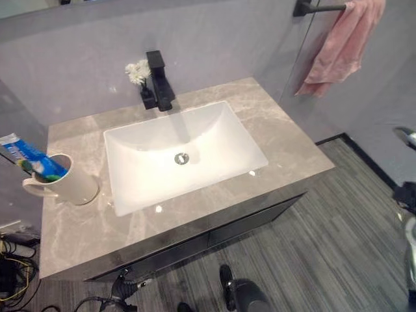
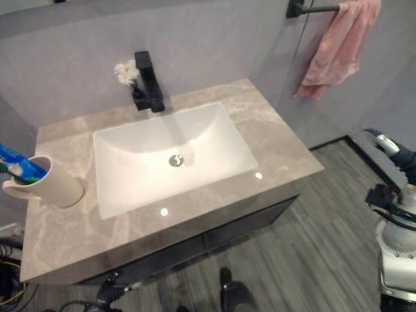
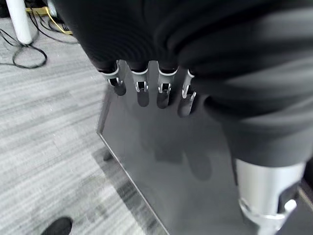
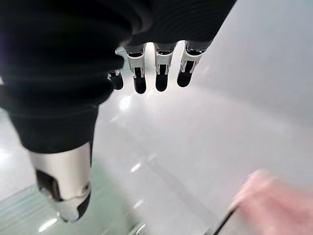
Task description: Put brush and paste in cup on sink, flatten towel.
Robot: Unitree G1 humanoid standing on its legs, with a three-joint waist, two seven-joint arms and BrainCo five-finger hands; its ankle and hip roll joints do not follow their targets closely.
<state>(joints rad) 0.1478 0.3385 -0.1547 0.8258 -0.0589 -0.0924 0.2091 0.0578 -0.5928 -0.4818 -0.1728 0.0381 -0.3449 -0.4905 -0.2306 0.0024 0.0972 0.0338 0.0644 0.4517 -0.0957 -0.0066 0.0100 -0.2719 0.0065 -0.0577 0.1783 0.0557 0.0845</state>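
Cup, cream with a handle, stands on the grey marbled counter at about nine o'clock from the white sink basin. A blue-and-white tube of paste leans out of the cup toward ten o'clock, and a brush with a green-and-white end shows at the cup's rim just beside the tube. The cup sits near the basin's edge but apart from it.

At twelve o'clock from the basin, a black faucet rises at the back of the counter, with a small spray of white flowers touching or just beside it at its nine o'clock. A round drain lies at the middle of the basin.

Toward two o'clock, a pink towel hangs bunched and uneven over a black wall rail, its folds gathered rather than spread, one corner drooping lower at the side nearer the sink.

The left hand shows in its wrist view, fingers straight and relaxed, holding nothing, hanging before a dark cabinet front above the grey striped floor.

The right hand shows in its wrist view with fingers likewise straight and spread, empty, before a pale grey wall; a blurred patch of the pink towel appears near it, apart from the fingertips.
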